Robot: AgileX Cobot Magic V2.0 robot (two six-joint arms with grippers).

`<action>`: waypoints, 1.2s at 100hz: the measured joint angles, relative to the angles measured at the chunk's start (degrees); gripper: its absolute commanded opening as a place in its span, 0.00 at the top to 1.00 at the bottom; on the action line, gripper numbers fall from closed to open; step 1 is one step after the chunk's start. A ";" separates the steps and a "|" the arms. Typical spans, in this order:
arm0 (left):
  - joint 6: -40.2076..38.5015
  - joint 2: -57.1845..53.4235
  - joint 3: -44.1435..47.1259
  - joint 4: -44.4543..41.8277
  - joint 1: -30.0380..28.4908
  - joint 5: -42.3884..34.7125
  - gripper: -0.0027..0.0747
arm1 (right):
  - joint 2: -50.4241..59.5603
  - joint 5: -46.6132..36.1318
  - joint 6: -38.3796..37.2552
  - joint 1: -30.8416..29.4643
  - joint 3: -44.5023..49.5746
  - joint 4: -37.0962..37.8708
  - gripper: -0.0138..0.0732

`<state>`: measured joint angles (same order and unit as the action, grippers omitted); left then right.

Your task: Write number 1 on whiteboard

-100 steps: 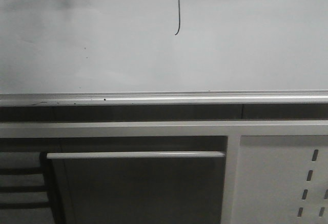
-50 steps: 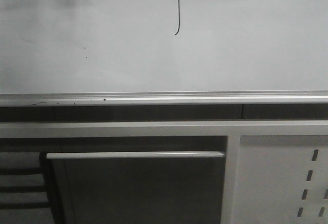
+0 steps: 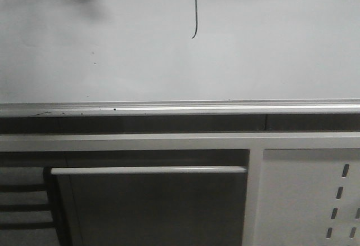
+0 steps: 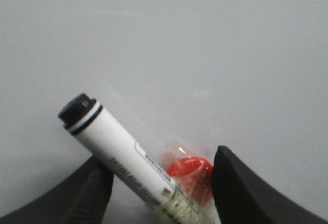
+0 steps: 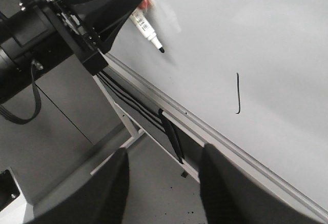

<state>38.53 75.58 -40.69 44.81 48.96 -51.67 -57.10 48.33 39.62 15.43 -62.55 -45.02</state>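
Whiteboard (image 3: 270, 43) filled the upper half of the front view, pale grey and flecked with a few tiny specks, with its silver rail (image 3: 180, 109) running along the bottom edge. Below the rail sat a pale metal frame (image 3: 169, 142) and, to the lower right, a white panel with slanted slots (image 3: 306, 201). Nothing lay across the number 1 (image 3: 195, 9), a thin dark stroke standing near-vertical in the upper middle of the board, its long axis up and down, the small hook at its lower end curling leftward. The right wrist view showed the same stroke (image 5: 238, 95) well clear of the marker (image 5: 146, 26).

The left gripper (image 4: 161, 183) was clamped on the white marker (image 4: 115, 149), whose dark-capped rear end pointed away from the fingers; something red sat between the jaws beside the barrel. From the right wrist view, the left arm (image 5: 61, 24) reached in toward the board, the marker's black tip aimed down at the surface and seemingly just off it. The right gripper (image 5: 164, 183) hung back from the board, its two fingers spread apart and holding nothing.
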 measured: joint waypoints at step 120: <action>4.60 0.00 -0.09 -1.62 0.00 2.54 0.46 | 0.00 0.00 0.00 0.00 0.00 0.25 0.52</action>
<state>43.14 75.58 -40.78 43.19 48.96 -49.13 -57.10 48.33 39.62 15.43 -62.55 -44.77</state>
